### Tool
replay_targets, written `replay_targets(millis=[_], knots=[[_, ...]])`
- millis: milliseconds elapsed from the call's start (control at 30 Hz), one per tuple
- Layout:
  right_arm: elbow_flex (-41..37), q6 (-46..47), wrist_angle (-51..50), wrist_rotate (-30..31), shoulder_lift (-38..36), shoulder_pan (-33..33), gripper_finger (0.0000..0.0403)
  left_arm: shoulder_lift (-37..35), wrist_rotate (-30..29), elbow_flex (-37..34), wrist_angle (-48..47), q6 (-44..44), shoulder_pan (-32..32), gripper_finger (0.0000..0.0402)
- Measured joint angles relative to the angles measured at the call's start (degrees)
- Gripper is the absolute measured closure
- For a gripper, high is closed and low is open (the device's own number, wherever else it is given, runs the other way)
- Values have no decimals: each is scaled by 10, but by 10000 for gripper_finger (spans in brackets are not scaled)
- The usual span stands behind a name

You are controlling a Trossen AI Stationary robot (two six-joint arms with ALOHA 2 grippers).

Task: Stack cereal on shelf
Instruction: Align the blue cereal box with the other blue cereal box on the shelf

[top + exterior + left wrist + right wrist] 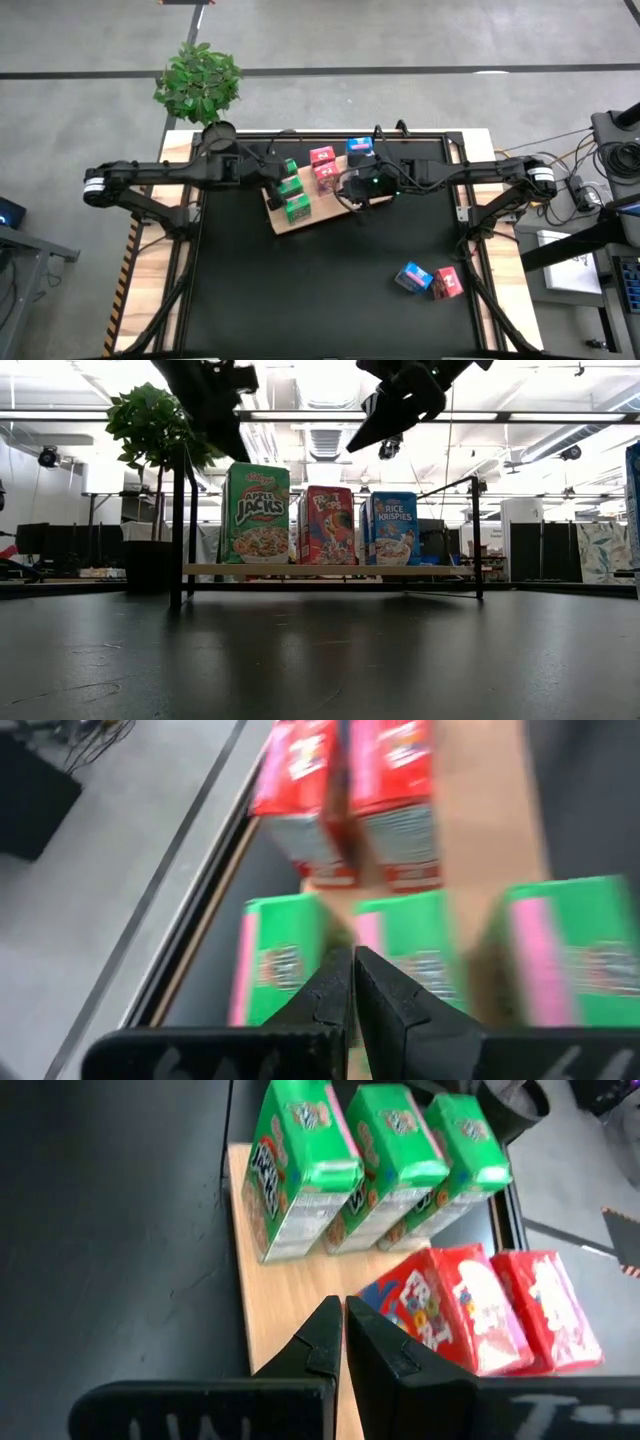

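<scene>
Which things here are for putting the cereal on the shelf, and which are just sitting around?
For the job:
- green cereal boxes, red cereal boxes and blue boxes, on the wooden board
- loose blue box and loose red box, on the black mat

Just sitting around:
- potted plant
- black frame post

My shelf (300, 216) lies tilted at the back middle of the mat (300, 300), and both my grippers hang above it, left (268, 182) over its left end, right (352, 195) over its right. On it three boxes (292, 190) stand in a row at the left, two boxes (325, 166) in the middle, two boxes (358, 148) rightmost. Two more boxes (430, 279) lie side by side near the mat's front right. A plant (198, 80) stands behind the table's back-left corner.
</scene>
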Motion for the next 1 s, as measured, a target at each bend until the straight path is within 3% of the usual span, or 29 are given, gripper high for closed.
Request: replay_targets(millis=[267,400,567,733,1000], knots=[[0,69,-72,-2,-38,31,394,-2,-92,2,41,-33,-142,402],[0,158,-128,-2,-65,70,394,-2,-139,1,108,-8,-223,402],[0,310,-168,-4,-78,147,394,-2,-146,-2,187,65,-292,402],[4,475,-224,-48,-65,229,394,-2,-146,-3,222,117,-314,402],[18,796,-514,-46,-33,321,394,-1,-146,-3,223,133,-311,402]])
